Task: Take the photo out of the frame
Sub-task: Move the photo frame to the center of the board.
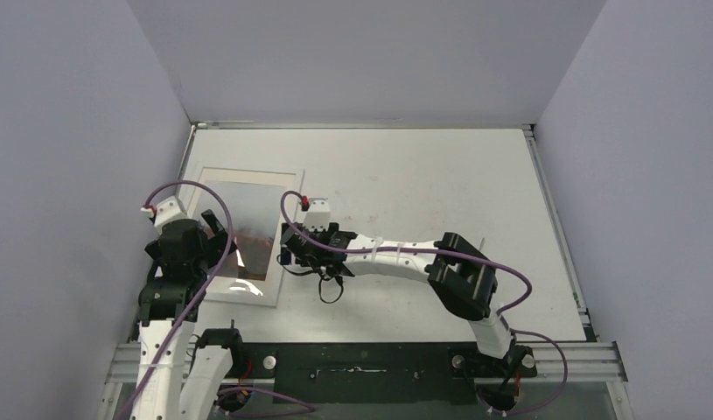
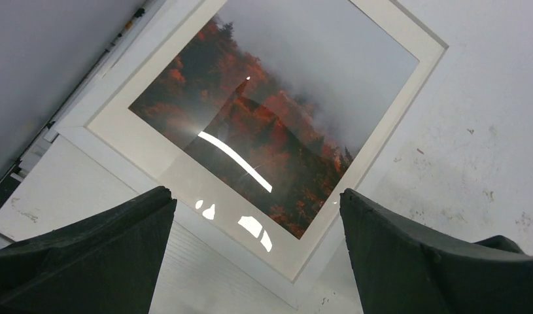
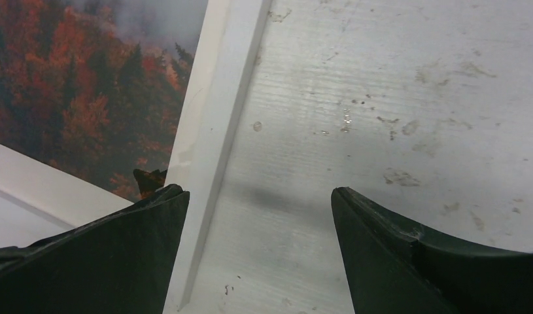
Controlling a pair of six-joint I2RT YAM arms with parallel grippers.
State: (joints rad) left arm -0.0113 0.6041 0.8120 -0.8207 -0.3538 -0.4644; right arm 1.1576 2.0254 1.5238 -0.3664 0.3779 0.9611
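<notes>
Flat on bench, left side: frame, glossy face up, photo inside. Both gaping, empty: left pincer over lower border, right pincer astride right strip. Advisable: catch strip squarely, lift slowly.

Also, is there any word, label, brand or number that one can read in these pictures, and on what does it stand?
None can be read. The photo shows only misty sky and red trees. The frame and the table bear no text in any view.
</notes>
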